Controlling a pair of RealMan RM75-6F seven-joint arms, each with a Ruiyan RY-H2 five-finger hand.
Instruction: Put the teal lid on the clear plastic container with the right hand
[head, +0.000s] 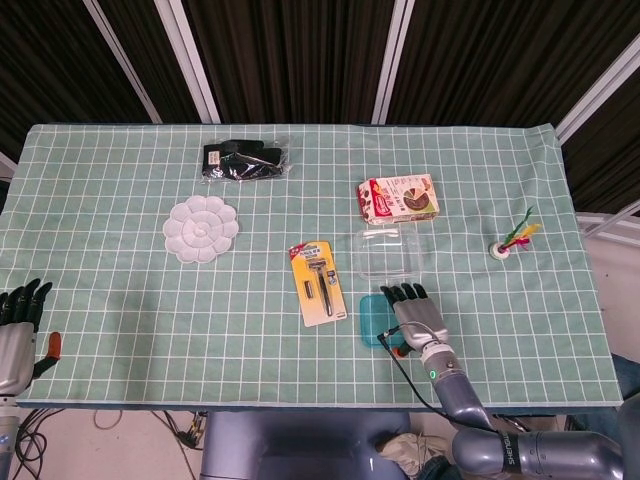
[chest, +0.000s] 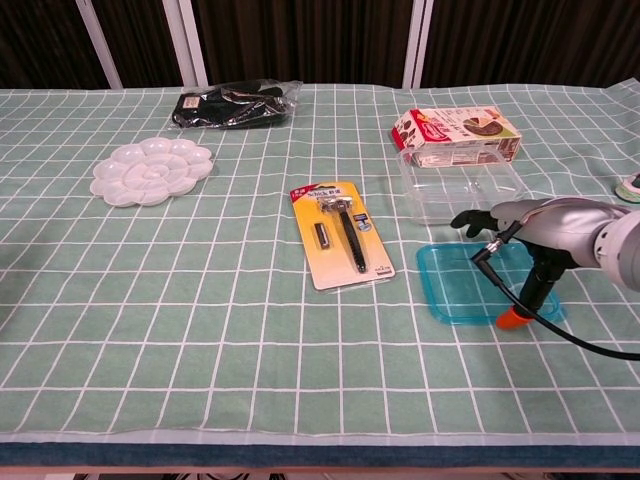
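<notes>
The teal lid (chest: 470, 283) is a flat, translucent rounded rectangle lying beside the clear plastic container (chest: 460, 186). The right hand (chest: 530, 232) hovers over it, fingers spread, holding nothing

teal lid (head: 373, 320) — part-hidden under right robot hand (head: 417, 315) | grip unclear

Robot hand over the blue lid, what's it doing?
The right hand hovers over the teal lid, which lies flat on the cloth just in front of the clear plastic container. Its fingers are spread and hold nothing. The lid is not on the container yet. The left hand waits at the table's edge.
</notes>
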